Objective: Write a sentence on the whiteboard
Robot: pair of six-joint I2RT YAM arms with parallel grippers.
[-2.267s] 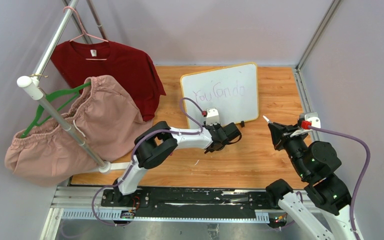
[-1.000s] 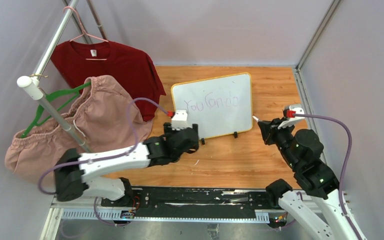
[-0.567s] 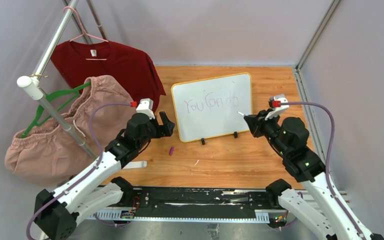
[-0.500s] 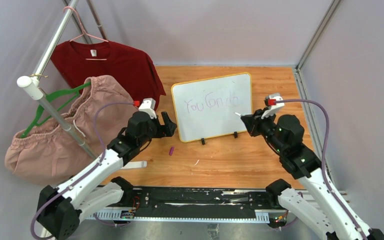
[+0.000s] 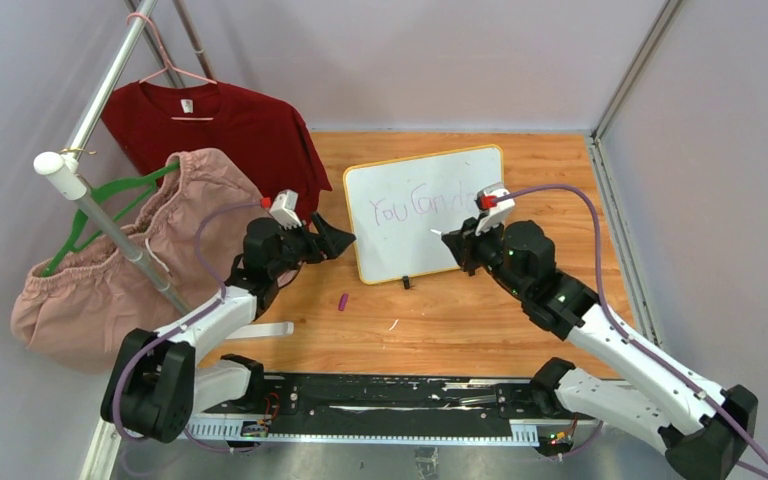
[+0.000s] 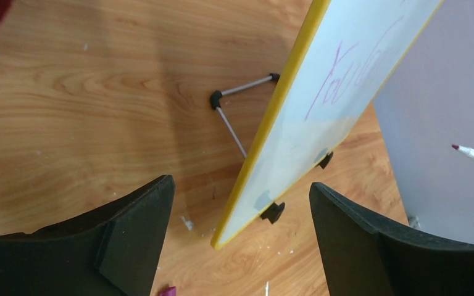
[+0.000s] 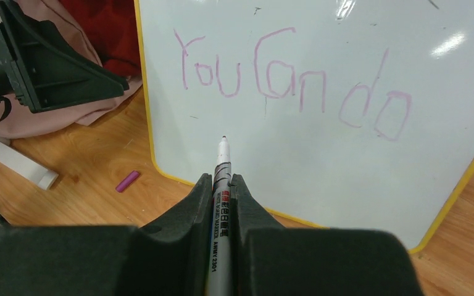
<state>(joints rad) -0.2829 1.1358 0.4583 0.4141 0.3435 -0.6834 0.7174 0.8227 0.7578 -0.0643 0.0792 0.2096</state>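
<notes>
Wooden tabletop (image 5: 560,180) ringed by grey walls holds the scene, with a red shirt (image 5: 230,130) and a pink garment (image 5: 160,260) hanging well to the left of the whiteboard (image 5: 400,255). The whiteboard stands propped on its small black feet near the middle of the table, leaning back. Across its upper half runs the sentence (image 7: 290,86), so far reading "You can do" in thin purple strokes. The area under that line is bare, so I judge the first line done and a second line not yet begun. Just left of the whiteboard, the left gripper (image 6: 241,185) stands spread wide and grasps nothing. The board's yellow edge shows between its fingers without touching them. In front of the whiteboard, the right gripper (image 7: 221,179) is clenched on a marker (image 7: 223,161). The marker's tip points at the blank area below the "You", and I cannot tell whether it touches the surface. A small purple cap (image 5: 343,301) lies on the wood near the whiteboard's lower left corner.
</notes>
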